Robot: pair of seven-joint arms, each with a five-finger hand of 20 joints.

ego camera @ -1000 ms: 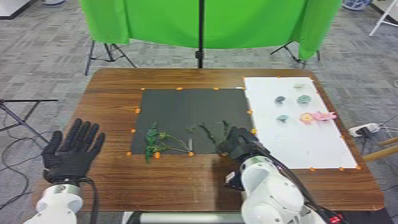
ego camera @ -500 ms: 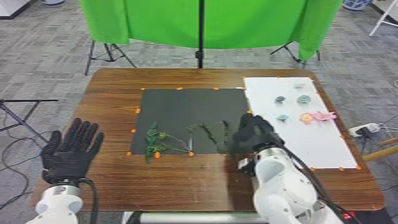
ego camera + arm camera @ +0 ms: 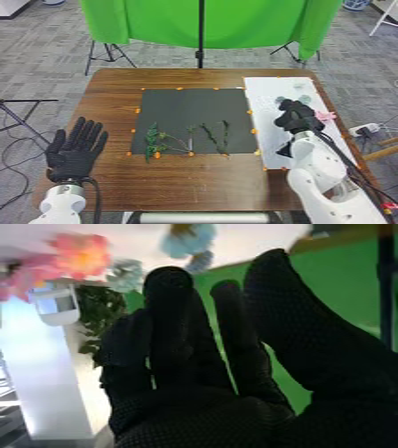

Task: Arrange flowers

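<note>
The right hand (image 3: 300, 119) is moving away from the green stems (image 3: 210, 136), over to the white sheet (image 3: 266, 89). It is hanging open and empty. The pink flower (image 3: 326, 116) is lying just beside it, so maybe flower picking is starting.

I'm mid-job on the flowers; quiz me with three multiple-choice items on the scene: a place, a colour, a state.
1. Head view: where is the right hand?
A) over the black sheet
B) over the white sheet
C) over bare wood

2. What colour is the flower at the white sheet's right edge?
A) blue
B) yellow
C) pink

3. How does the left hand hold its fingers?
A) straight
B) balled up
C) round a stem

1 B: its glove covers part of that sheet.
2 C: the petals show pink.
3 A: they stretch forward, holding nothing.
</note>
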